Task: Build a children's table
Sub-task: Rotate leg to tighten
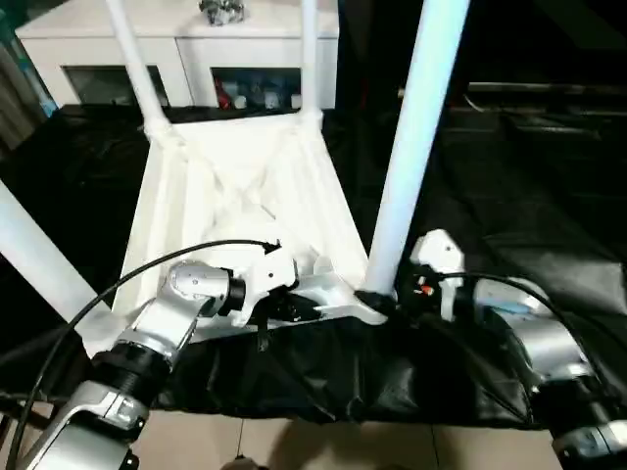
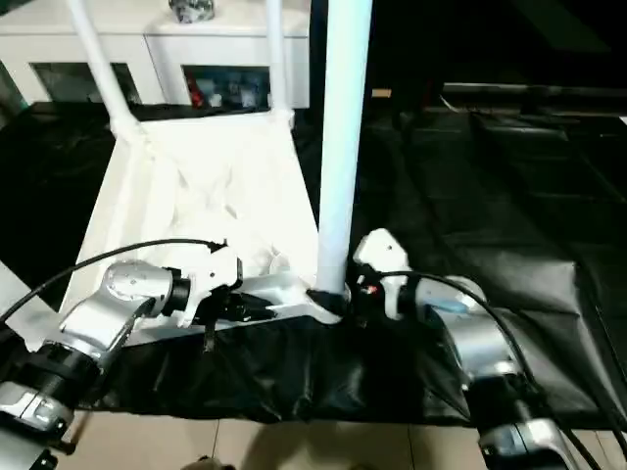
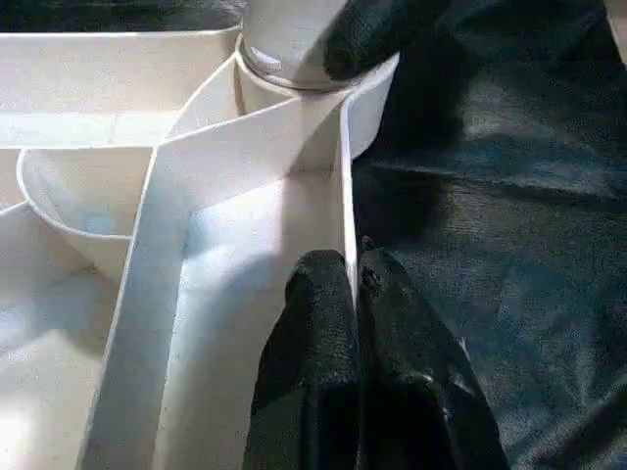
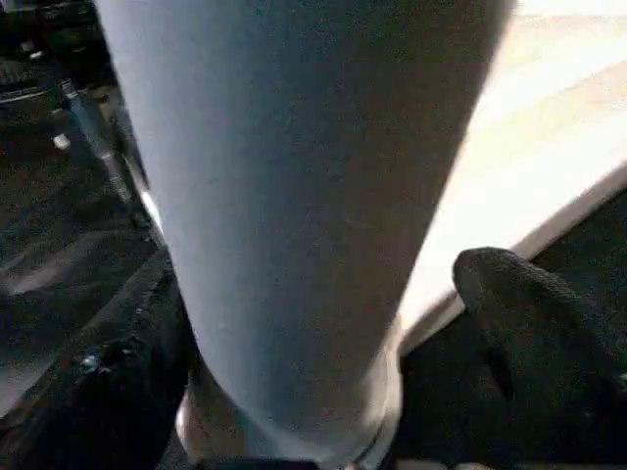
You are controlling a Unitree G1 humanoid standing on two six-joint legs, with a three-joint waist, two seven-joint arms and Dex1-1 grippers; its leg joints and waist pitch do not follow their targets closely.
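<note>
The table (image 1: 245, 206) lies upside down on the black cloth (image 1: 509, 225). Left gripper (image 3: 355, 284) pinches its rim; right gripper (image 4: 323, 431) straddles the near leg (image 1: 416, 137), jaws wide. Unseated, that leg could topple.

Leg tops: three upright legs, including the near leg (image 1: 411, 147), cut off by the upper picture edge.
Cabinet (image 1: 186, 44) contents: small, unidentifiable behind the glass.
Object on cabinet (image 1: 221, 10): cropped, unidentifiable.
Right tool (image 1: 397, 294): one fingertip visible in front of the near leg.
</note>
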